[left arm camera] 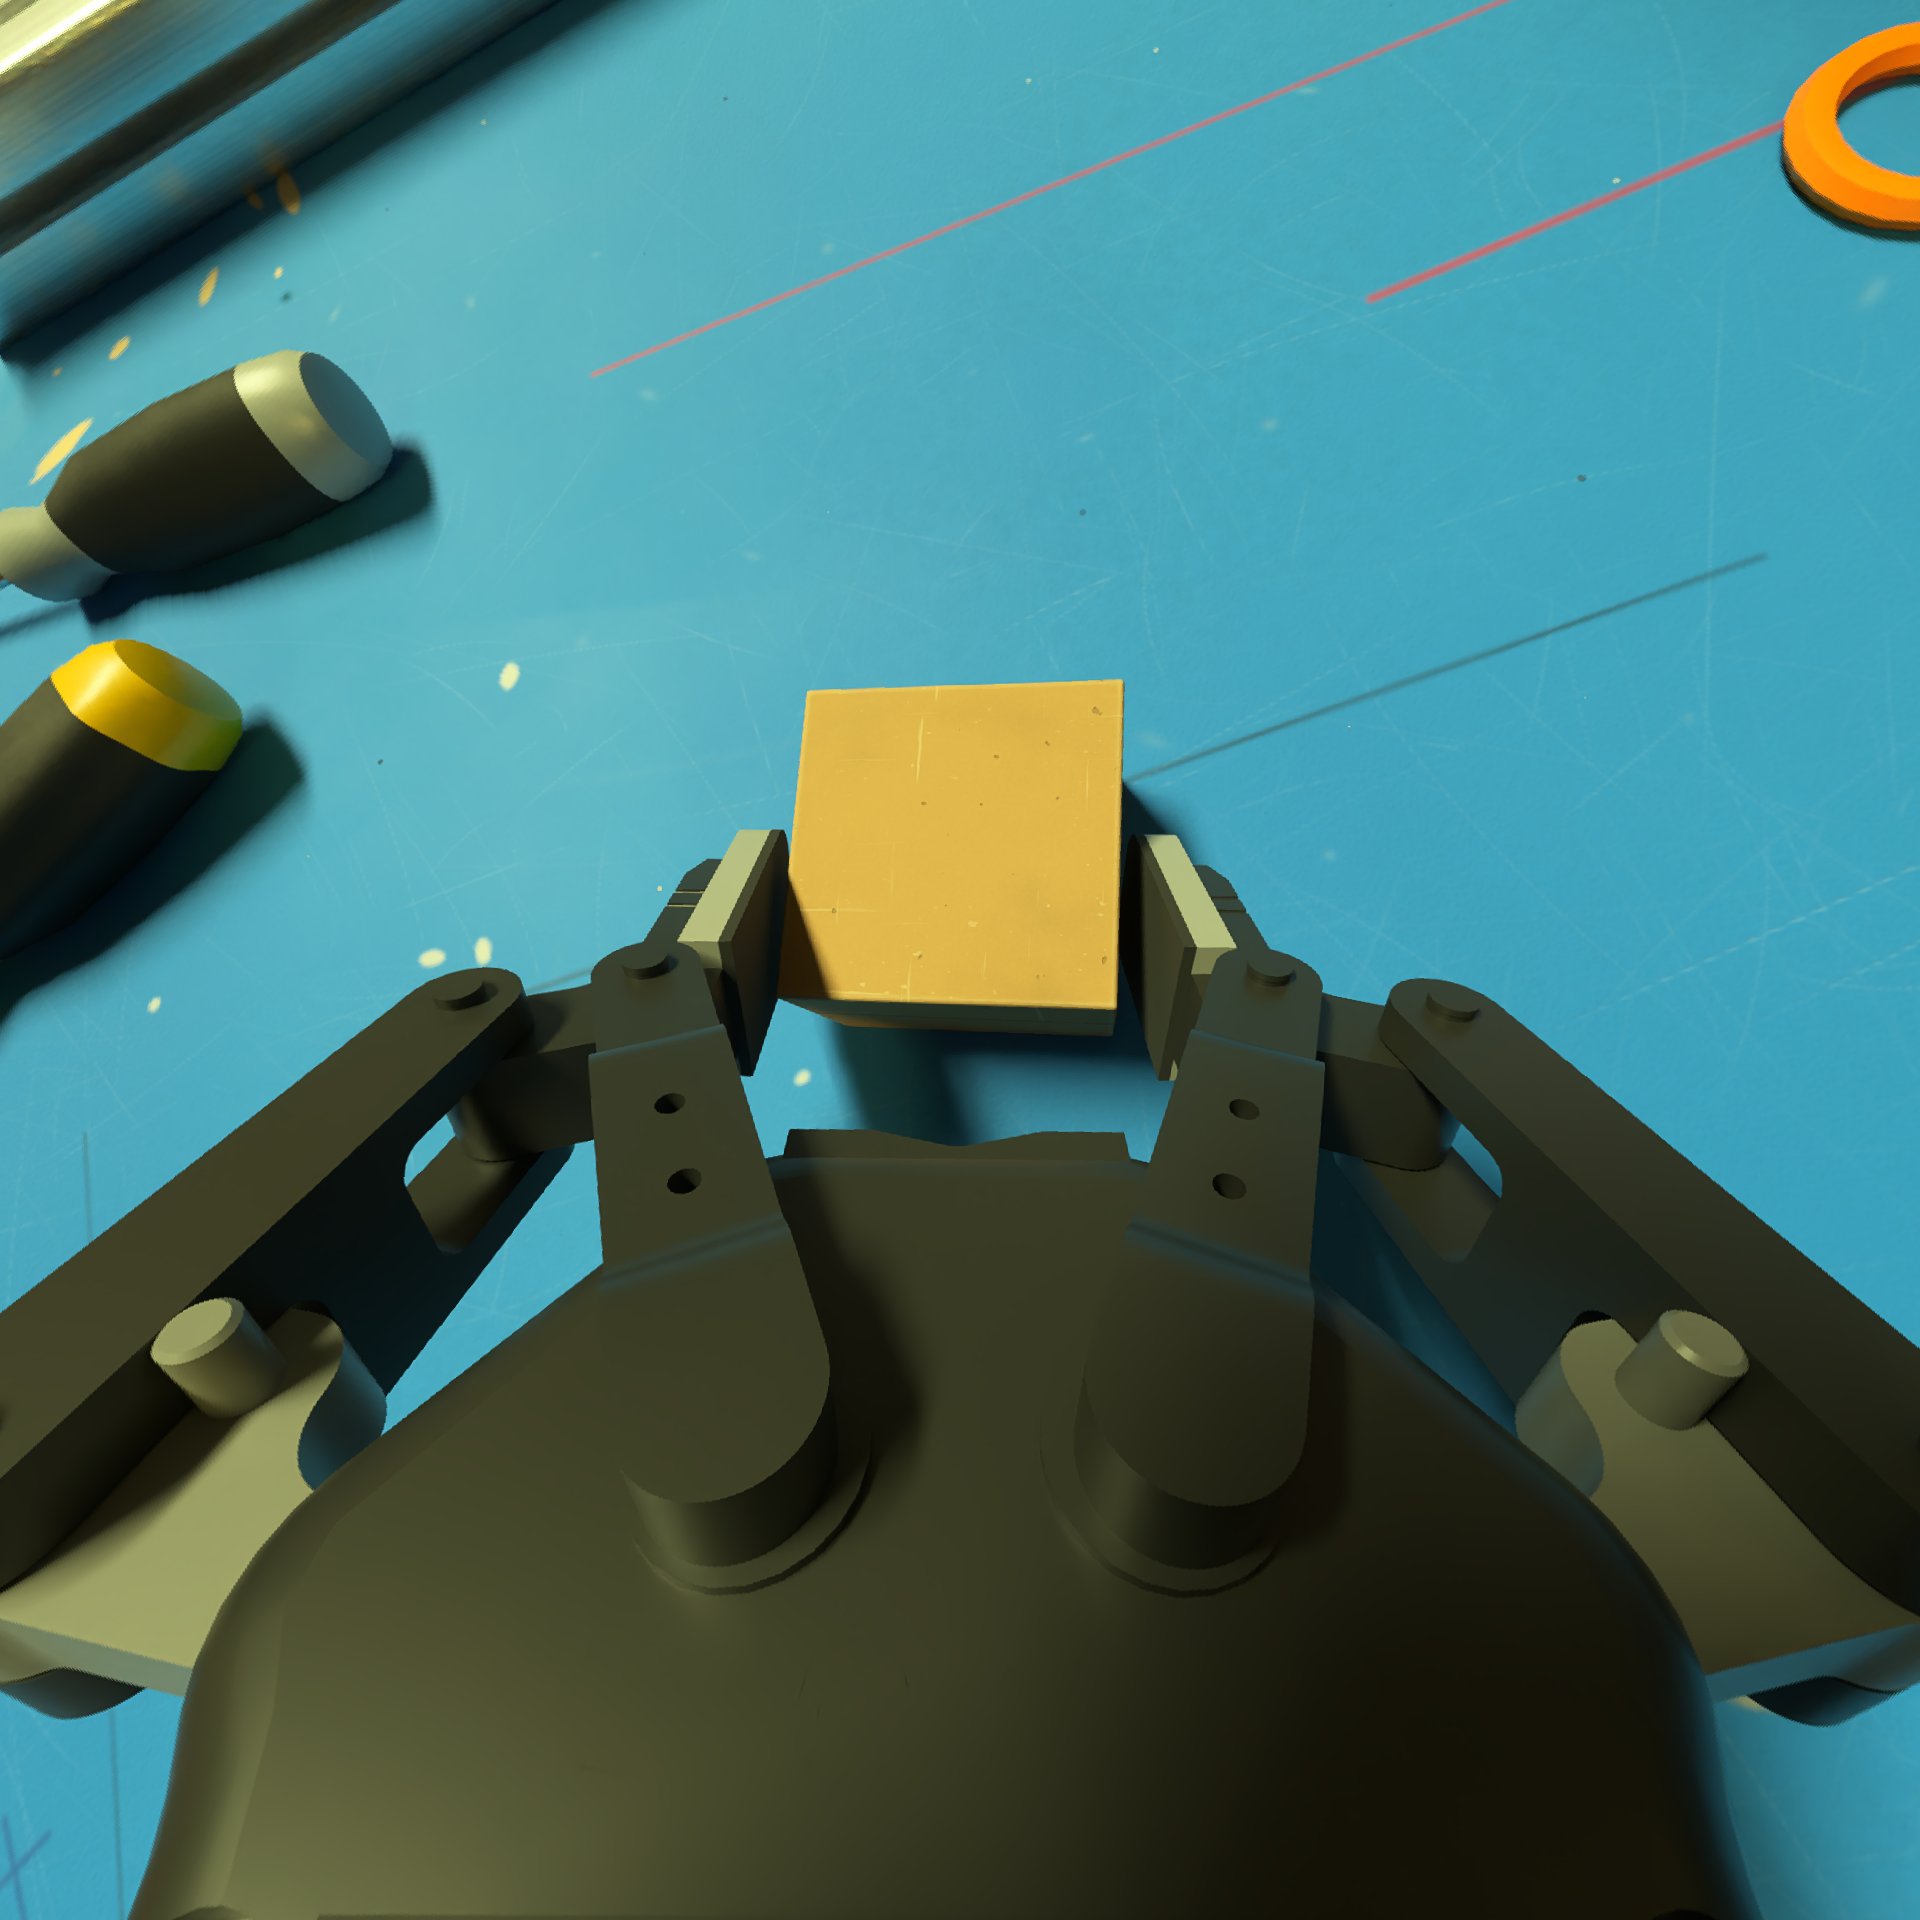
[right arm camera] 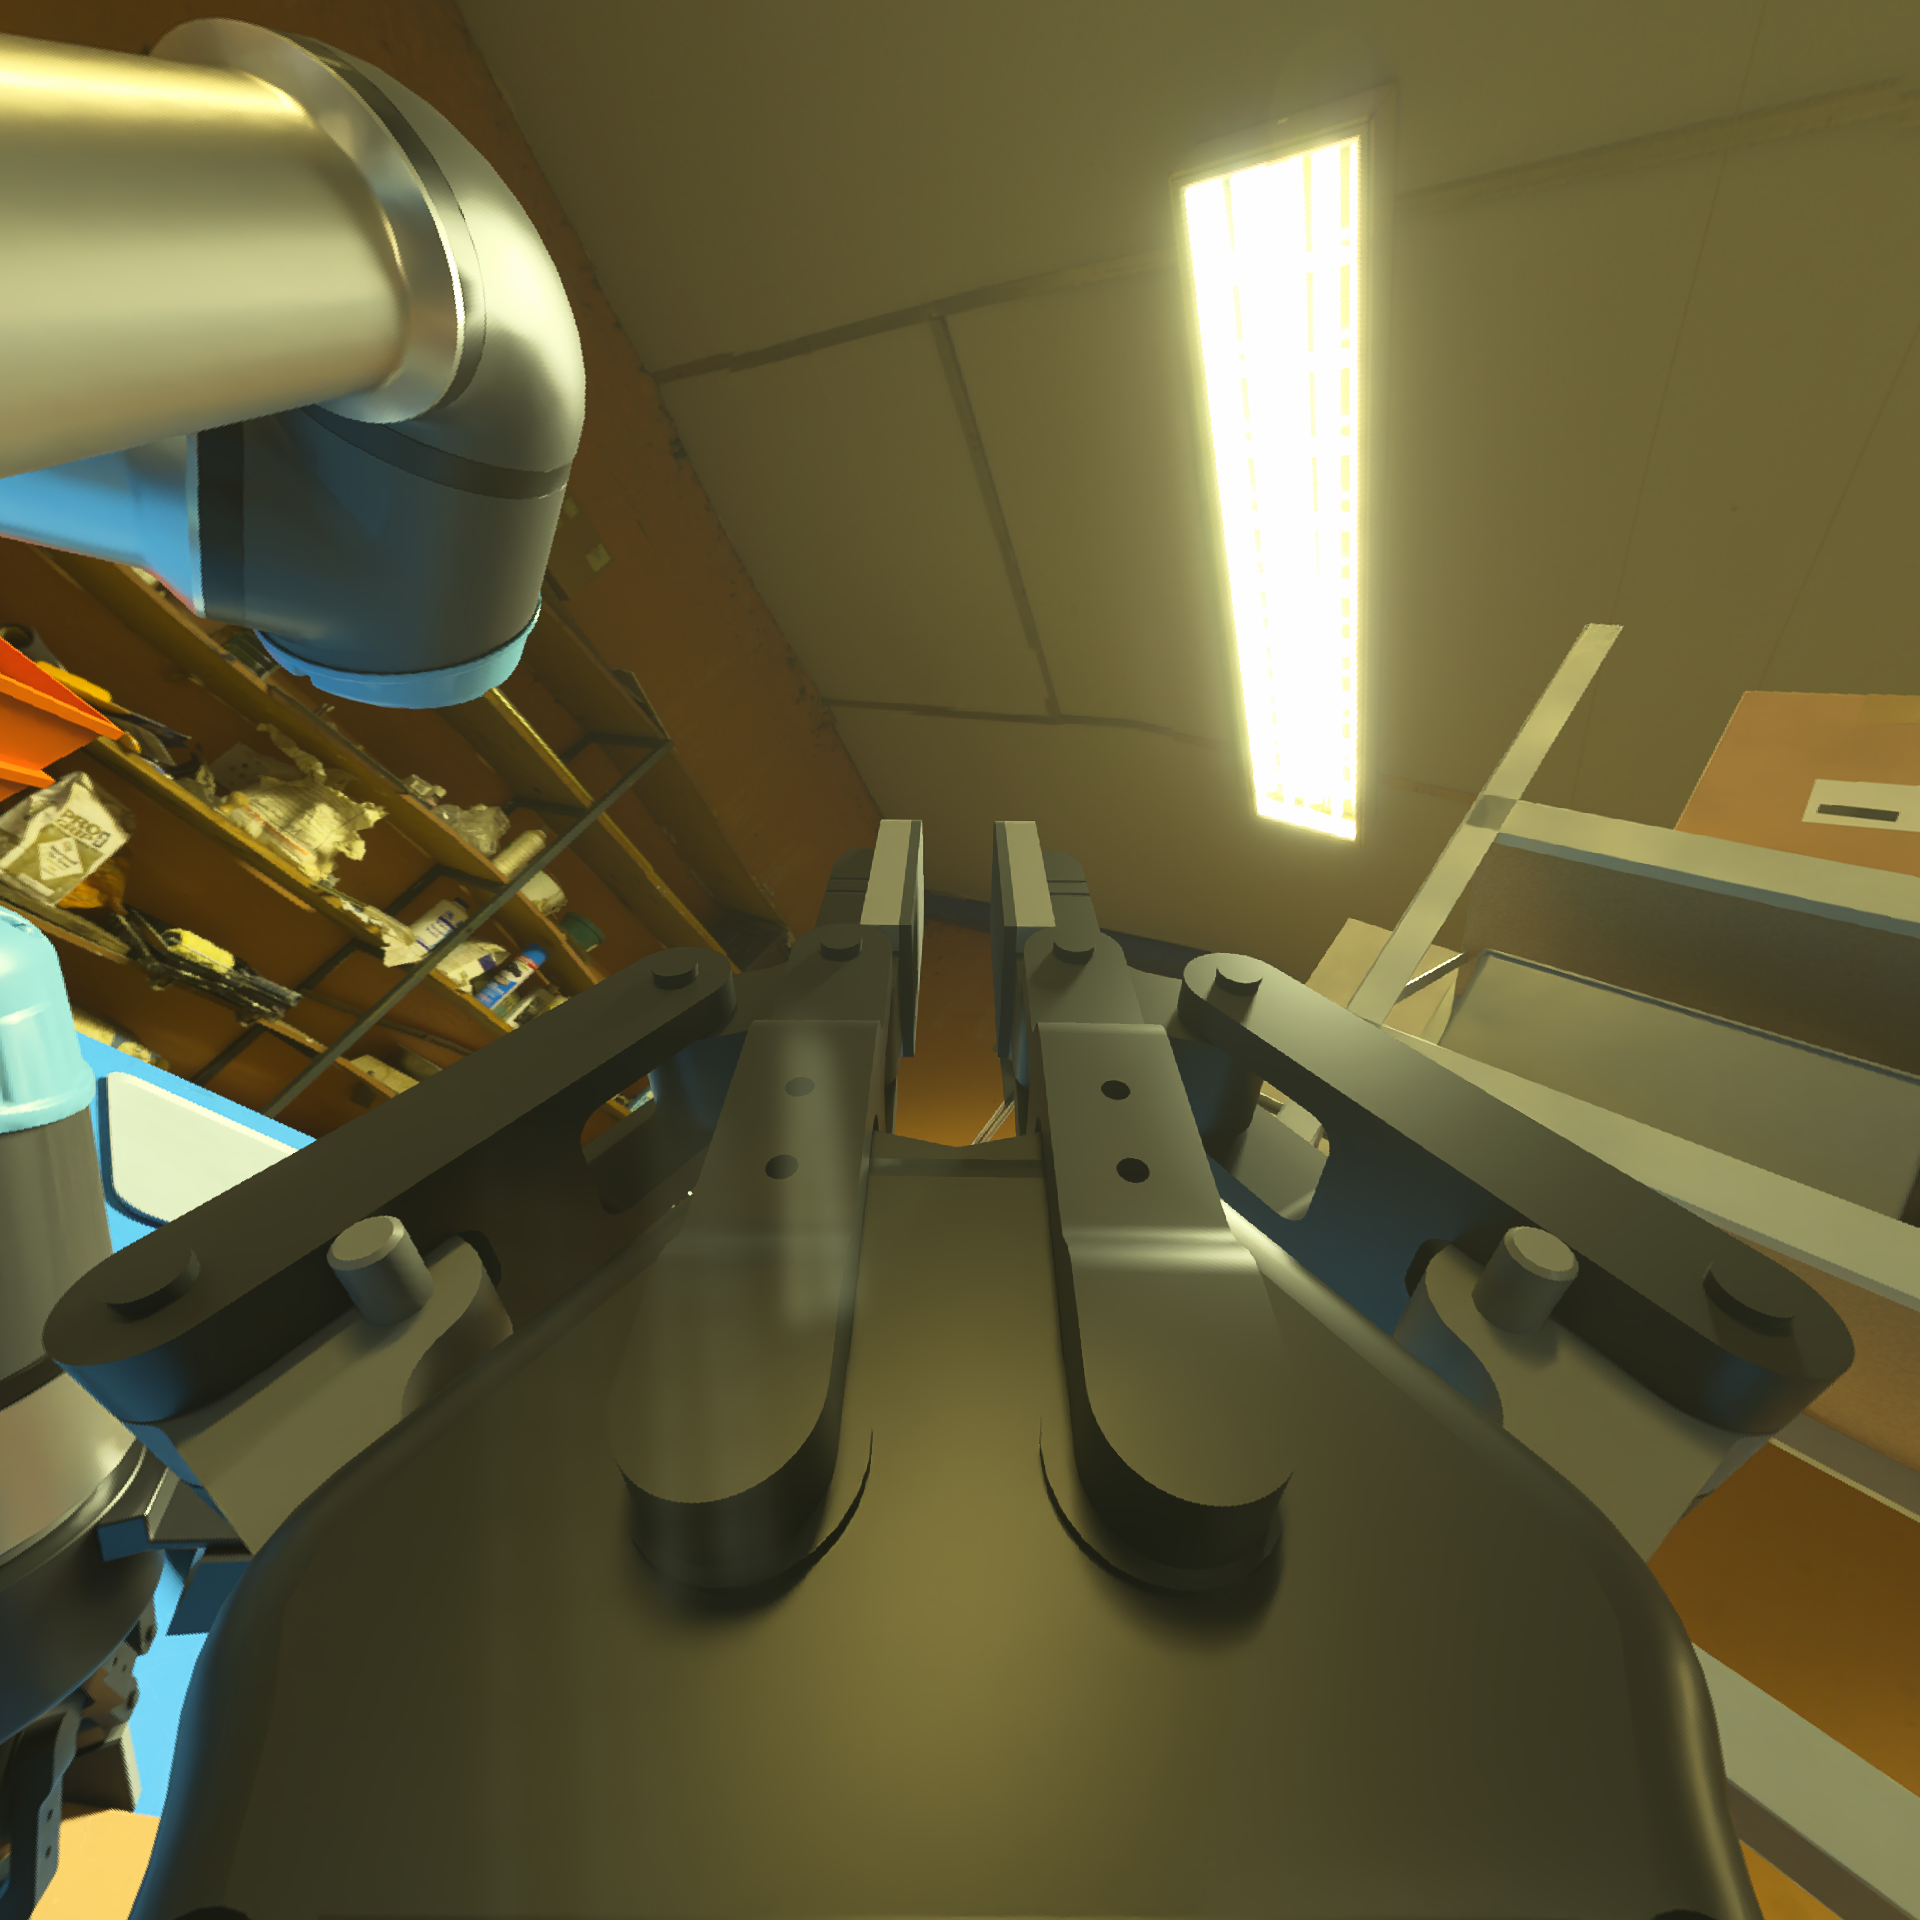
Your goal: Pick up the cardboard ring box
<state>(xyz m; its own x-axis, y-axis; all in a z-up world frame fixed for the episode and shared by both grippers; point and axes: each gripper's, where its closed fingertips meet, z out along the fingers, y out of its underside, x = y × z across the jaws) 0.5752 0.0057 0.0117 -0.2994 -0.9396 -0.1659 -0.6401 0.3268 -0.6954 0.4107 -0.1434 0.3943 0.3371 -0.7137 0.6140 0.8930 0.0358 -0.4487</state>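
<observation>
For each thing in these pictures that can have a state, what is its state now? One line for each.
cardboard ring box: closed, between the left gripper's fingers.
left gripper: pads at both box sides; firm grip cannot be told.
right gripper: narrow gap between fingers, holds nothing, points at the ceiling.
two tool handles: lying flat.
orange ring: lying flat.
ceiling lamp: lit.

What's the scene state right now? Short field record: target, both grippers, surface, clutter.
target: cardboard ring box, square tan top, between the left gripper's fingers
left gripper: left pad against the box, sliver of gap at the right pad; grip not confirmed
lift: shadow beneath the box, cannot tell if raised
right gripper: empty, narrow gap between pads, pointing at the ceiling light
surface: blue mat, scratched
clutter: two tool handles, grey-capped and yellow-capped; orange ring
</observation>
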